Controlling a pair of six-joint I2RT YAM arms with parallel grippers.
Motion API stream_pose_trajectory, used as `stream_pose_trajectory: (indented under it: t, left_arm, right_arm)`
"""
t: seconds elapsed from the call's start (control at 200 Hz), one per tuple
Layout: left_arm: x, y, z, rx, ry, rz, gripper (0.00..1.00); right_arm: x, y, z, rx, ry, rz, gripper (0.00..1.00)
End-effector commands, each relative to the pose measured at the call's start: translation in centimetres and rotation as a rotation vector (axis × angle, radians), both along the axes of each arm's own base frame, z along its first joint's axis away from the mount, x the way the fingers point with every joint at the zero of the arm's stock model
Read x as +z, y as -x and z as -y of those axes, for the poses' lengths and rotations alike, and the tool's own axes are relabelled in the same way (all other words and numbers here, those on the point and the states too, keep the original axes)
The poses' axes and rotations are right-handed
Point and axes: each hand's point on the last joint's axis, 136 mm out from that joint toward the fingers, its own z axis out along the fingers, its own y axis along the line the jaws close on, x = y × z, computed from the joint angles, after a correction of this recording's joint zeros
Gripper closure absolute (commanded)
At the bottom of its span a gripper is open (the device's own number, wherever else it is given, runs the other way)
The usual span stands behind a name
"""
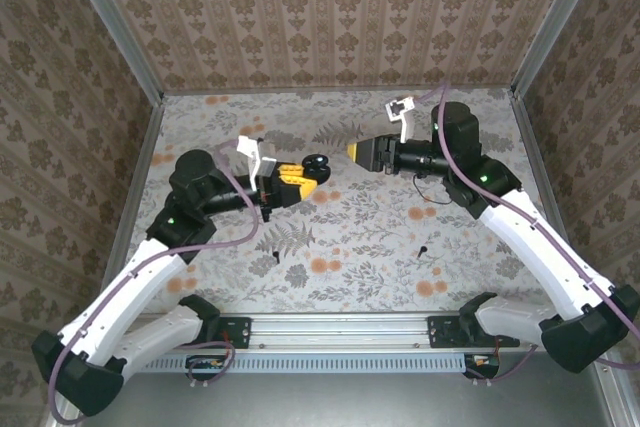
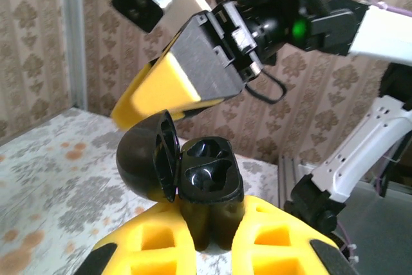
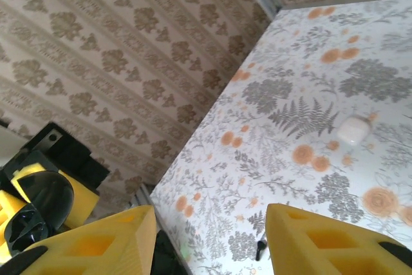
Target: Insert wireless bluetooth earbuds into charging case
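Two tiny black pieces lay loose on the table [image 1: 350, 277] nearest the bases, well apart: one earbud [image 1: 275, 258] on the L side, the other earbud [image 1: 423, 248] on the R. Farther out, the charging case [image 2: 209, 175], black, lid [image 2: 145, 159] open, wells apparently empty, was clamped in the L gripper [image 2: 206, 236]. Beyond it the R gripper [image 1: 352, 152] was held w/ jaws apart, nothing between them. Risks judged: w/ buds so small vs the fingers, a pinch could be missed or a bud flicked away; a tilted bud could be jammed on a well rim; the lid could be knocked shut.
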Motion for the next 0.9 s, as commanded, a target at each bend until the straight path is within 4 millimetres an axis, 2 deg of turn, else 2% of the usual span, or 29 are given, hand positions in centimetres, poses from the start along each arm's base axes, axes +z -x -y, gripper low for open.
stream_pose_trajectory:
  t: [0.0,0.115,0.23,0.29,0.325,0.5,0.595,0.685,0.725,0.8,0.895]
  left_arm:
    - [-0.9,0.1,-1.7,0.075,-0.075,0.012,1.0]
    - [-1.2,0.4,-3.7,0.168,-0.142,0.041,1.0]
    - [-1.8,0.4,-6.3,0.3,-0.22,0.054,1.0]
    - [-1.8,0.7,-7.3,0.343,-0.247,0.067,1.0]
    - [-1.8,0.9,-7.8,0.363,-0.257,0.075,1.0]
    - [-1.1,1.9,-9.5,0.421,-0.25,0.137,1.0]
    - [-0.9,2.4,-10.0,0.438,-0.24,0.164,1.0]
    - [-0.9,2.7,-10.2,0.441,-0.234,0.171,1.0]
    - [-1.0,2.8,-10.3,0.439,-0.232,0.17,1.0]
    - [-1.2,3.0,-10.4,0.441,-0.234,0.165,1.0]
    - [-1.6,3.0,-10.7,0.454,-0.239,0.157,1.0]
  right_arm:
    - [-3.4,-1.1,1.5,-0.128,0.043,-0.124,0.51]
    - [-7.1,-1.9,0.9,-0.172,0.087,-0.232,0.52]
    - [-11.2,-2.3,-0.9,-0.181,0.18,-0.305,0.53]
    - [-13.6,-2.2,-2.4,-0.162,0.23,-0.352,0.54]
    - [-15.9,-2.2,-3.6,-0.143,0.275,-0.399,0.54]
    - [-21.8,-0.5,-9.6,-0.035,0.43,-0.51,0.54]
    - [-24.4,0.3,-12.8,0.013,0.498,-0.556,0.54]
    - [-25.9,1.2,-15.7,0.058,0.543,-0.574,0.55]
    - [-27.1,2.0,-16.1,0.071,0.593,-0.599,0.56]
    - [-28.0,3.0,-17.6,0.094,0.635,-0.61,0.59]
    - [-29.2,4.0,-18.5,0.117,0.695,-0.636,0.65]
